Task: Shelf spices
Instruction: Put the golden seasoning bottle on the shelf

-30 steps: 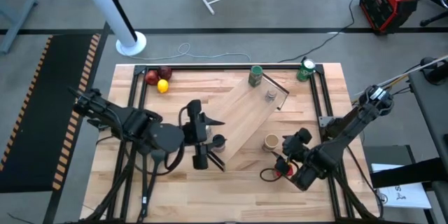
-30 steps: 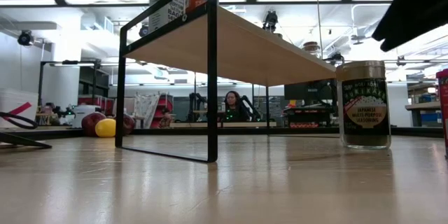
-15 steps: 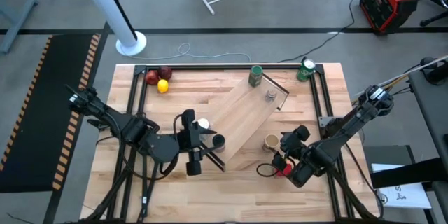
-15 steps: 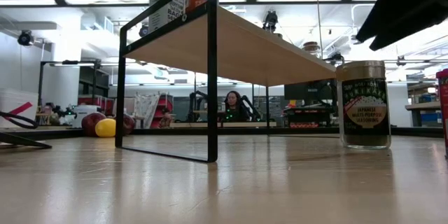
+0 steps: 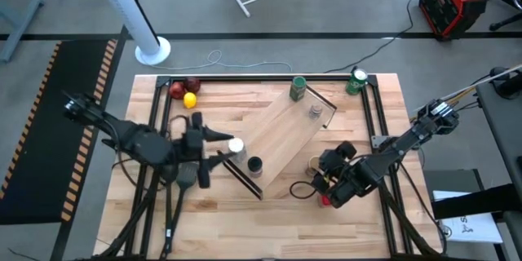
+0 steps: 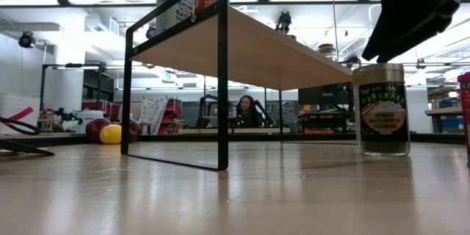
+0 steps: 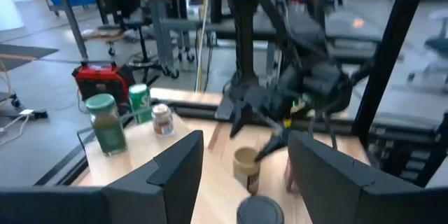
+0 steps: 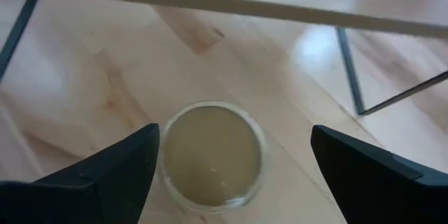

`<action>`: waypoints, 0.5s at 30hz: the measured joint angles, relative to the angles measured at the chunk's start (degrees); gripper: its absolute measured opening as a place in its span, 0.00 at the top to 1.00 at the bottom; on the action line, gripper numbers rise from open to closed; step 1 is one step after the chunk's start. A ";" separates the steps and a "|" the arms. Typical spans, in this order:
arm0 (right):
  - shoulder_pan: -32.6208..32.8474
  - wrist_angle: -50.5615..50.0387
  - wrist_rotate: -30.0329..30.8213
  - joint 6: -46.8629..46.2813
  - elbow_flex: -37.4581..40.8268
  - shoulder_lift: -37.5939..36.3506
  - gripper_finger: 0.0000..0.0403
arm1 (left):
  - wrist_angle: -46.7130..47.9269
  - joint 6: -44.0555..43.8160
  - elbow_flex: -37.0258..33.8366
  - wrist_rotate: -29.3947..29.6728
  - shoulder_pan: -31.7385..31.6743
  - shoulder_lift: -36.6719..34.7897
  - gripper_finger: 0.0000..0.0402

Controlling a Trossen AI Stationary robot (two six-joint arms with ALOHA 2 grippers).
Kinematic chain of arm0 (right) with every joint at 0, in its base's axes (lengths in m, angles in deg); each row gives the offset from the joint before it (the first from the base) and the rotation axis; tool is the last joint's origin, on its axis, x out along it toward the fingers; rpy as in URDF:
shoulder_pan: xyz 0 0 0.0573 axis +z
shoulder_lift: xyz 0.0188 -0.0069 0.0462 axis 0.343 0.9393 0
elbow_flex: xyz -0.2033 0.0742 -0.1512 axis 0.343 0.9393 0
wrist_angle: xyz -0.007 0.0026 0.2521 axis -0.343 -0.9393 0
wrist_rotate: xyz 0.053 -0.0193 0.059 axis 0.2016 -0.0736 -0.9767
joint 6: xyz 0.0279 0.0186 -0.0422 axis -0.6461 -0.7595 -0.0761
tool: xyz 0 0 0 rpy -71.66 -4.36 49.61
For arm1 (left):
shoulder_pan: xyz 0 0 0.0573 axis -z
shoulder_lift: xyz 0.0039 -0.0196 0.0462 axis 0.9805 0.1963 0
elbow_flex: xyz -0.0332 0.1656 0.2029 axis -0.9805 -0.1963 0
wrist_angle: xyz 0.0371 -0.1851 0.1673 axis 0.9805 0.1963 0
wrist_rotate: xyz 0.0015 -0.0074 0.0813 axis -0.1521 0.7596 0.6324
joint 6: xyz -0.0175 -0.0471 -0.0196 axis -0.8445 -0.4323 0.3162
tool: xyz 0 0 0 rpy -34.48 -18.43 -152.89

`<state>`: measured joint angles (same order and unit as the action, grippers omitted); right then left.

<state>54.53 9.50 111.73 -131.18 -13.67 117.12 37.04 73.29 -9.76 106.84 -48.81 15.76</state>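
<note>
right wrist view: tan-topped jar (image 8: 213,155) between the right pincer's (image 8: 234,164) fingers (spread wide).

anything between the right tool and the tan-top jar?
Nothing. In the right wrist view the open right tool hangs directly over the tan-top jar, fingers either side, bare tabletop and the wooden shelf's edge around it.

A: Left arm? 
B: Reaches in from the table's left edge, wrist level. Left gripper (image 5: 227,145) points toward table centre, fingers (image 7: 175,164) parted.

A: Right arm? 
B: Comes in from the right edge, elbow bent, wrist turned downward. Right gripper (image 5: 316,171) hangs low over the tabletop, fingers (image 8: 119,164) spread wide, nothing between them. In the low view it shows as a dark mass at upper right.
</note>
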 joint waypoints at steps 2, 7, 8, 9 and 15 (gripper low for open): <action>-0.27 1.39 -1.38 1.44 0.02 -0.01 0.13 | -0.72 0.01 -0.80 0.13 0.00 -2.24 0.51; -1.45 2.30 -6.18 5.53 -0.58 -1.11 0.13 | -5.42 4.62 -0.55 0.58 -0.02 -5.64 0.51; -1.81 2.46 -6.86 6.02 -1.00 -1.47 0.13 | -6.41 5.70 -0.08 0.68 -0.02 -5.86 0.51; -2.23 2.45 -7.44 6.36 -1.38 -1.78 0.13 | -7.15 6.76 0.41 0.66 -0.02 -5.96 0.51; -5.94 2.43 -12.65 8.19 -3.65 -4.16 0.13 | -7.99 12.53 2.19 0.66 -0.02 -5.10 0.51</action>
<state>48.59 11.92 99.08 -122.98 -17.32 112.97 29.05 85.82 -7.57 107.49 -48.83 10.66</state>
